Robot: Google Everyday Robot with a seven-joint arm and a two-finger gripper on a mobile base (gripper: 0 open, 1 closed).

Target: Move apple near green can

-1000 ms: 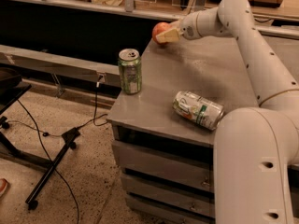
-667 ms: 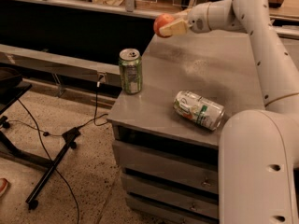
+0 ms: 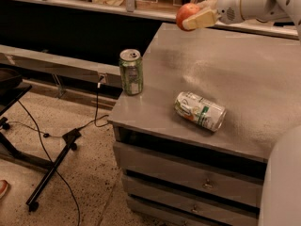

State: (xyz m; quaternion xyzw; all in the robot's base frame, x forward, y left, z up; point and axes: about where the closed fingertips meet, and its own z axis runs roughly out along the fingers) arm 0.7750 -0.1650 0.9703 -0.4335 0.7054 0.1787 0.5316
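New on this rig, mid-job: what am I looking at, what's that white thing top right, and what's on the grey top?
The white thing is the robot's arm, reaching in from the right. Its two-finger hand, up near the far left corner of the grey cabinet top, is closed on the apple, held off the surface. There is one camera view only, looking down across the cabinet. On the top: the green can, upright at the left edge, and a white-silver can lying on its side near the front.
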